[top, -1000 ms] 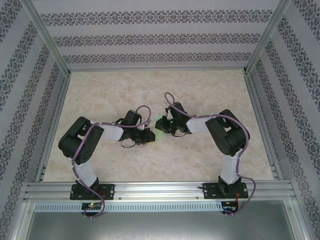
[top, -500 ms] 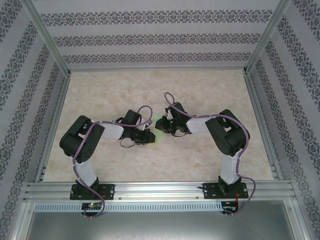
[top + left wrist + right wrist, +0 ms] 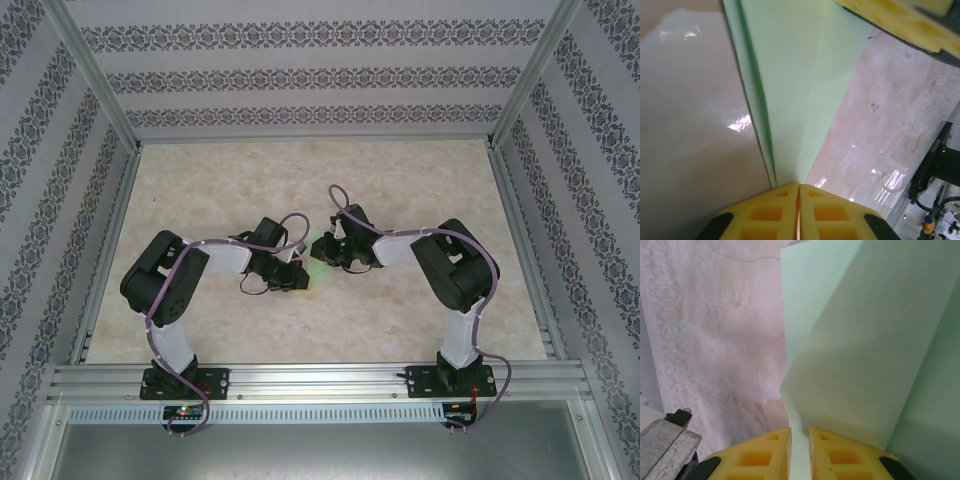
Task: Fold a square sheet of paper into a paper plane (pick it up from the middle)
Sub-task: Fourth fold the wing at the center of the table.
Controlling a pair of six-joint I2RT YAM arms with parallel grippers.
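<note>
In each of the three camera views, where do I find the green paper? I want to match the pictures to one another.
Top external: the green paper is a small patch near the middle of the picture.
Left wrist: it runs as a long band from the top centre down to the bottom centre.
Right wrist: it takes the upper and right part.
Shared landmark: the beige marbled tabletop under the paper.

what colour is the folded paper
Pale mint green, plain and unmarked. The paper shows best in the right wrist view.
</note>
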